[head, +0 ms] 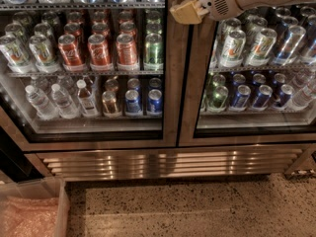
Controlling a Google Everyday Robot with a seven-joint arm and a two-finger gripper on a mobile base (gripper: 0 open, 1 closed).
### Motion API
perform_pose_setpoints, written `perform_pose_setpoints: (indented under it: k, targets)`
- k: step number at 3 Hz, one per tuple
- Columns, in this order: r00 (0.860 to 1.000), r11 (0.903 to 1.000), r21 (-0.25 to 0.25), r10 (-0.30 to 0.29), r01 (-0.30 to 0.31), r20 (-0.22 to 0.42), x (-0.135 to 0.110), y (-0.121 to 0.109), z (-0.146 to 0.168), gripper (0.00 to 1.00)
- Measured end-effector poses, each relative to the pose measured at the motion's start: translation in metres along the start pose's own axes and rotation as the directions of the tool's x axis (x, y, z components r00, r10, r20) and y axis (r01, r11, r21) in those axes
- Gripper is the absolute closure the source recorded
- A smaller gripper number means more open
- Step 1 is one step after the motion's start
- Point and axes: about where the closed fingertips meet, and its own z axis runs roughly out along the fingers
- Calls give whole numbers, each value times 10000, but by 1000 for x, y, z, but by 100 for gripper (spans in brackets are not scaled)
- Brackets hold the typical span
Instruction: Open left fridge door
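Note:
The fridge [168,163] fills the view, with its louvred steel grille along the bottom. The left fridge door [171,98] has a brushed-steel frame, and red cola cans [98,51] and water bottles [52,100] show through its glass. It stands flush with its twin, the right door [197,98]. My gripper [185,11], with tan tips on a cream arm, reaches in from the upper right. It sits at the top of the steel strip where the two doors meet, at the left door's right edge.
The right door shows green-white cans [247,46] and blue cans [259,95]. A clear bin [57,206] with pink filling stands on the speckled floor [197,206] at the lower left. A dark gap runs along the fridge's left side.

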Motion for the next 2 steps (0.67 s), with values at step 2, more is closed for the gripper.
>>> perform_pose_setpoints:
  k: [2]
  targets:
    - [10000, 10000, -6, -3, 3, 3, 0, -1, 0, 100]
